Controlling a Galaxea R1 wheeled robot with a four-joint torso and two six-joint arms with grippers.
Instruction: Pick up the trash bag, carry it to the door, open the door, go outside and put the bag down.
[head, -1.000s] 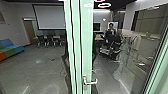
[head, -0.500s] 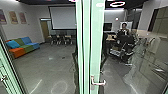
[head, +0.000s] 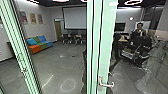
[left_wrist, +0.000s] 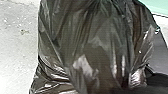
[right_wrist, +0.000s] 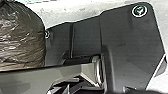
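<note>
A black trash bag (left_wrist: 92, 45) looms large and close in the left wrist view, its glossy folds drawing together towards the top edge. Part of the same dark bag (right_wrist: 20, 37) also appears in the right wrist view, beside the robot's own dark plate. In the head view, a pale green door frame (head: 107, 45) stands upright a little right of the middle, with a metal lever handle (head: 106, 84) low on it.
Another green frame (head: 17, 47) with a handle rises at the left. Through glass are a colourful sofa (head: 40, 45), dark chairs, a projection screen (head: 74, 18) and a person (head: 140, 29) behind dark equipment. Reflections lie on the grey floor (head: 57, 65).
The head camera has turned left, so the whole picture has shifted to the right. The green frame at the left and more of the sofa have come into the picture.
</note>
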